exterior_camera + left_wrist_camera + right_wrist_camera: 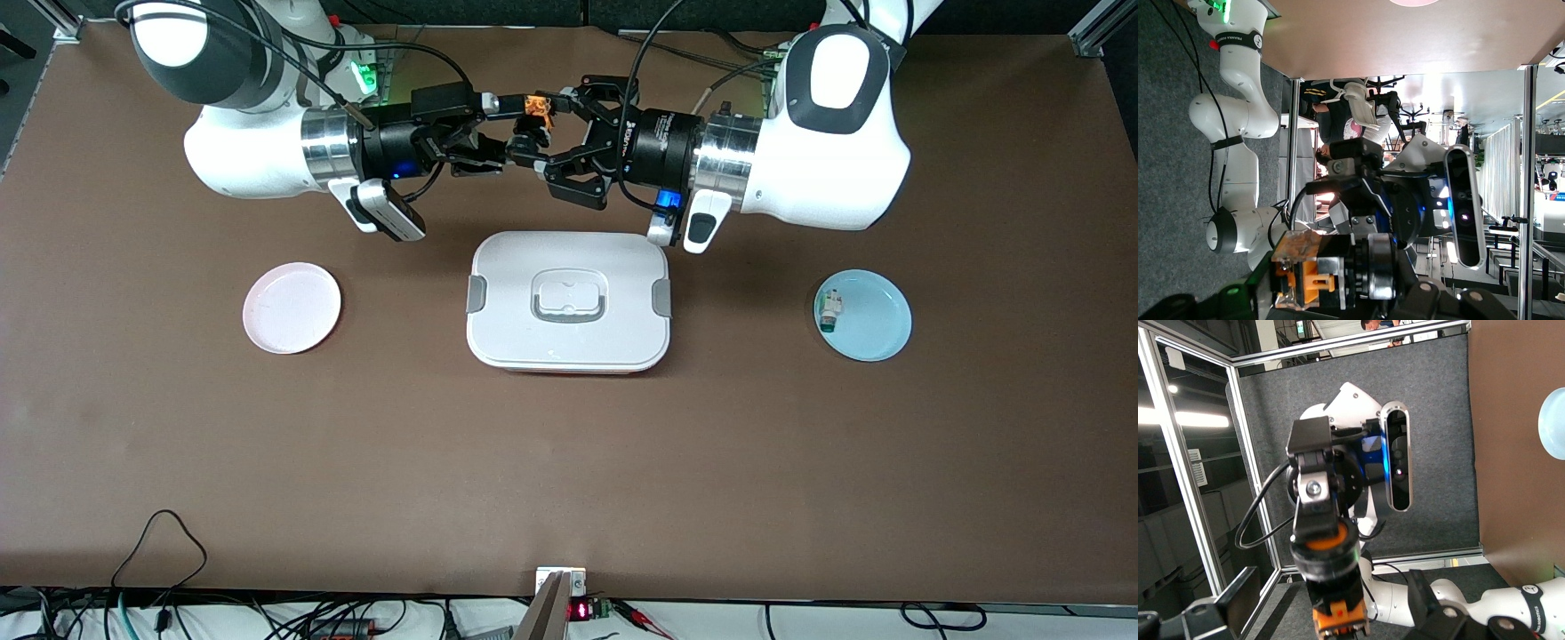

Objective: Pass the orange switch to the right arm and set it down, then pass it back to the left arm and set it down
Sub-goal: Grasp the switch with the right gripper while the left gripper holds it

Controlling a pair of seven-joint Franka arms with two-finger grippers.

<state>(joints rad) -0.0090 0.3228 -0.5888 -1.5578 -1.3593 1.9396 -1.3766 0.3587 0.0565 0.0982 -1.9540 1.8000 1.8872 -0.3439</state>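
Switch (536,108) gripped in left pincer (544,133) above bench (569,462), right pincer (517,133) wide around it, box (569,302) clear below.

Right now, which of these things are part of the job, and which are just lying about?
Job: orange switch, shut in left gripper; open right gripper around it; white box below.
Lying about: pink plate; blue plate with white-and-green component.

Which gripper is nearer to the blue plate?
Right. The left gripper hangs above the table past the box, on the pink plate's side; the right gripper faces it.
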